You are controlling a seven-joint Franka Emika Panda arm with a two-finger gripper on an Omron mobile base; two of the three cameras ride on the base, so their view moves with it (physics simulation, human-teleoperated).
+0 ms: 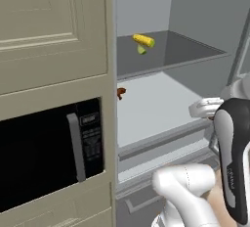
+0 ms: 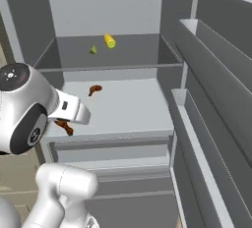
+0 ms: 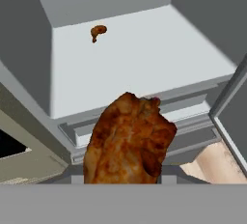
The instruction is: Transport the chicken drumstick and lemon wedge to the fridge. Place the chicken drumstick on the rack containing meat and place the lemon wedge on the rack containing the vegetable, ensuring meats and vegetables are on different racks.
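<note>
Gripper (image 2: 66, 124) is closed on the chicken drumstick (image 3: 129, 141), which fills the lower centre of the hand view and hides the finger tips; in the right base view a brown end of it hangs below the white hand, in front of the fridge's lower rack (image 2: 133, 109). Hand sits higher than that rack's front lip, just outside the open fridge. A second, smaller brown piece of meat (image 3: 98, 32) lies on the lower rack toward its back left, well apart from the held drumstick. On the upper rack (image 1: 185, 50), a yellow corn cob (image 1: 144, 40) lies near the back, with the green lemon wedge (image 1: 141, 50) just beside it toward the front; whether they touch cannot be told. Fridge door (image 2: 216, 104) stands open at right. Microwave (image 1: 49, 157) is built into the cabinet left of the fridge.
</note>
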